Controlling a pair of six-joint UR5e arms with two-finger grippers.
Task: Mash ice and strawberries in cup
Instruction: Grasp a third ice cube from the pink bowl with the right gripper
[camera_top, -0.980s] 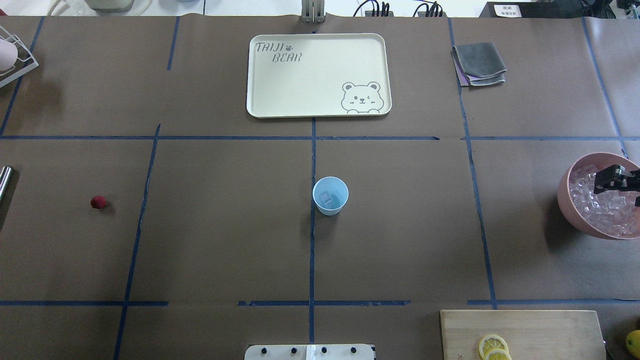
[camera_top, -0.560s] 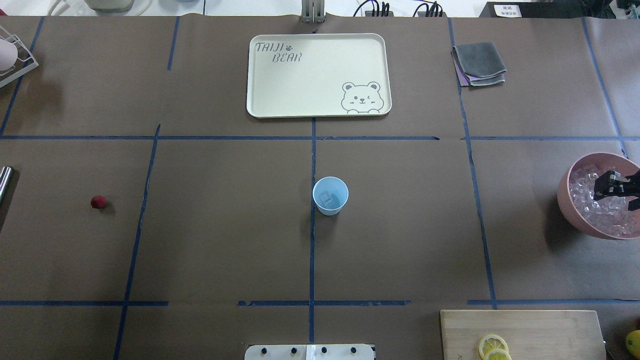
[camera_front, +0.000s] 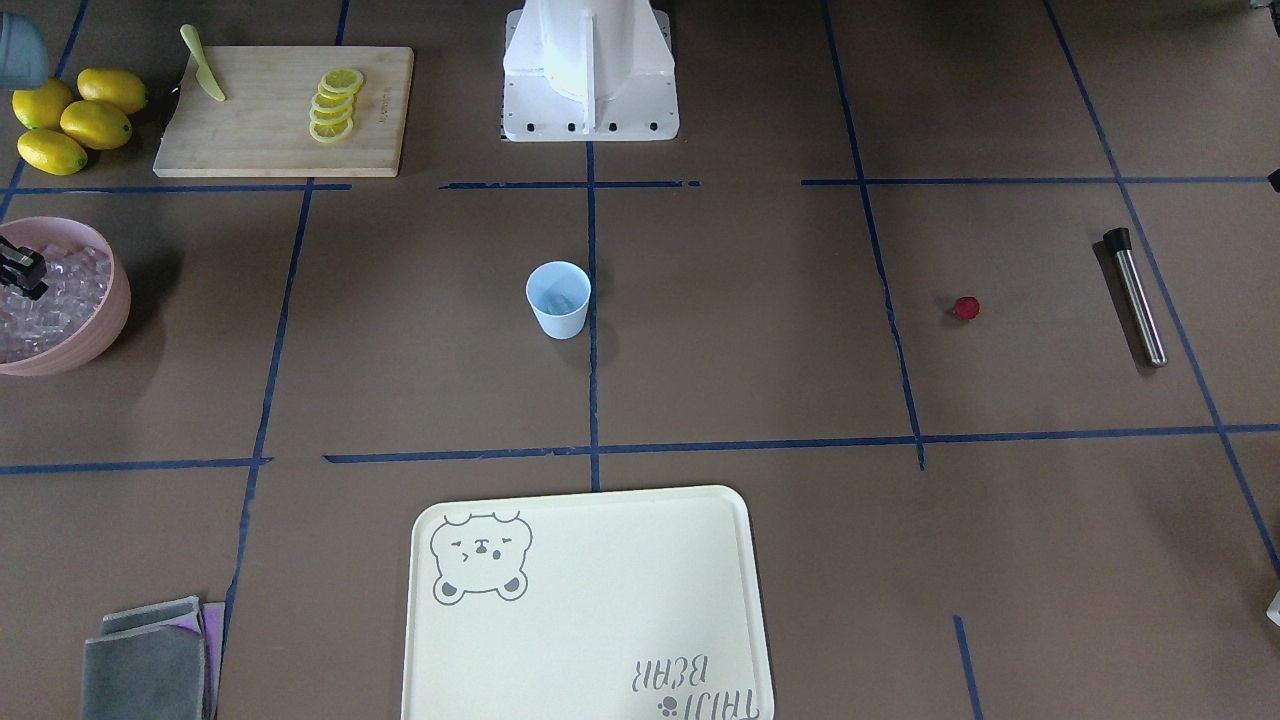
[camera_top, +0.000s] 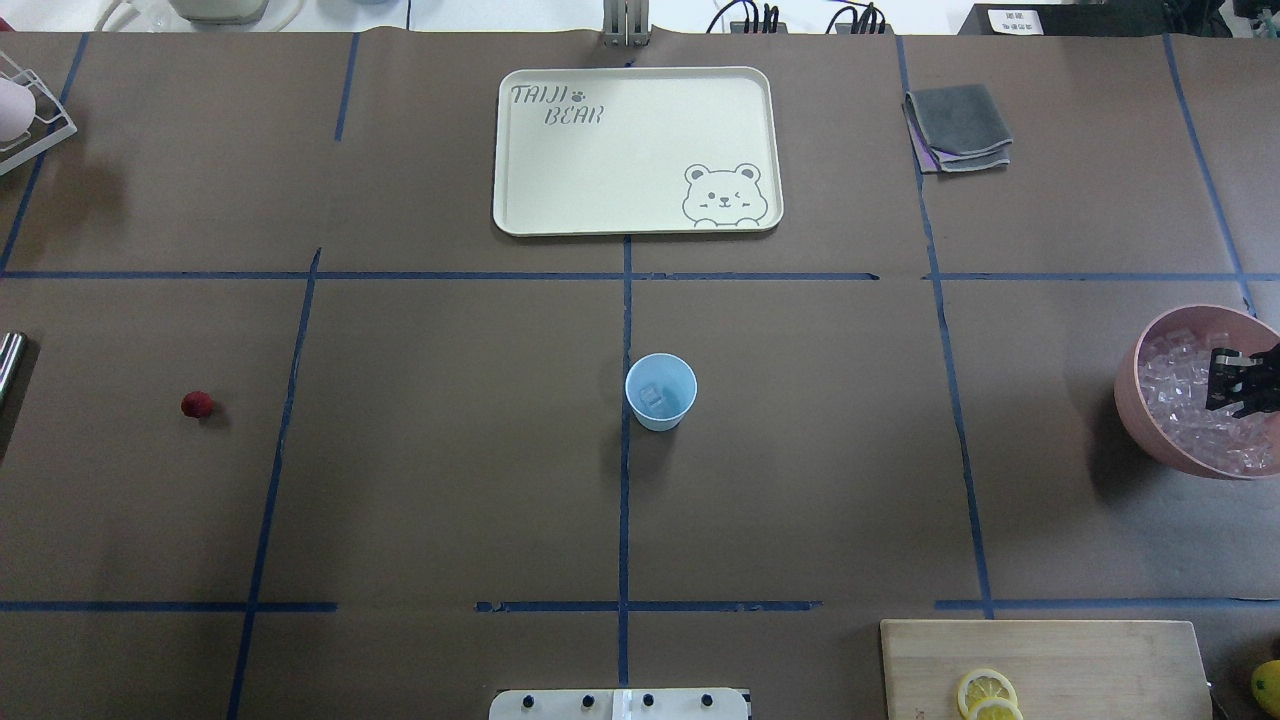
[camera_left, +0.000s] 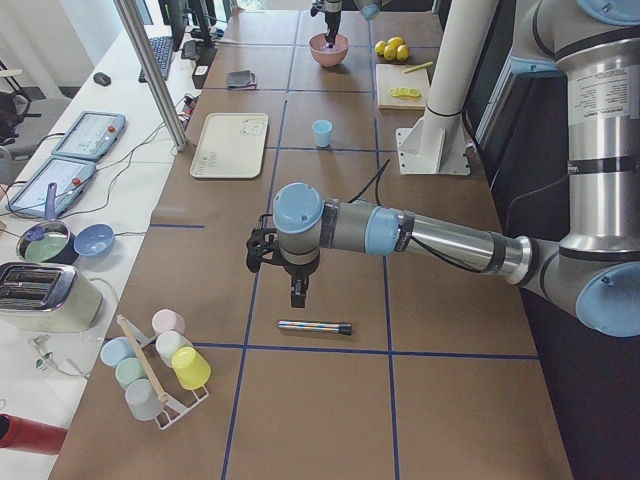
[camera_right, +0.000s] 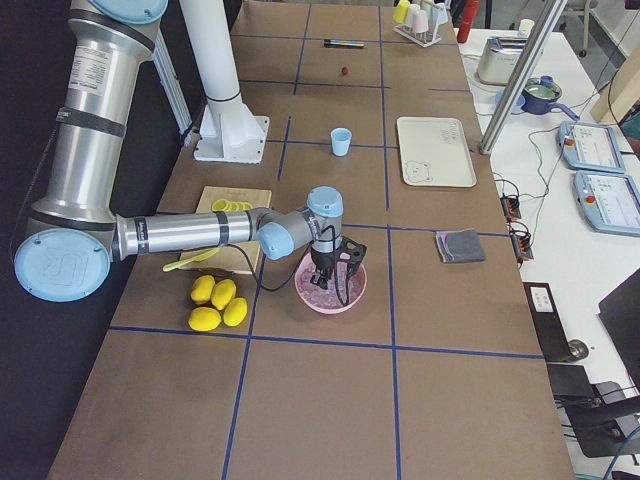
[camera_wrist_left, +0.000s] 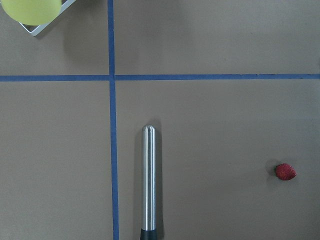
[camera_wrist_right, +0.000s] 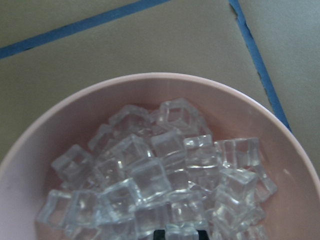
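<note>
Brown paper gridded with blue tape covers the table (camera_top: 450, 480). The cup (camera_top: 660, 392) stands upright at its centre, rim up. Only the overhead view shows an ice cube (camera_top: 652, 396) inside it. The strawberry (camera_wrist_left: 285, 171) lies alone on the robot's left. The left wrist view shows its narrow tip pointing to that view's right, away from the steel muddler (camera_wrist_left: 149, 180). The right gripper (camera_top: 1228, 385) reaches into the pink bowl (camera_top: 1135, 400), jaws closed on a cube among the heaped ice (camera_wrist_right: 150, 175). Whether the left gripper (camera_left: 297, 295) is spread or closed cannot be told.
</note>
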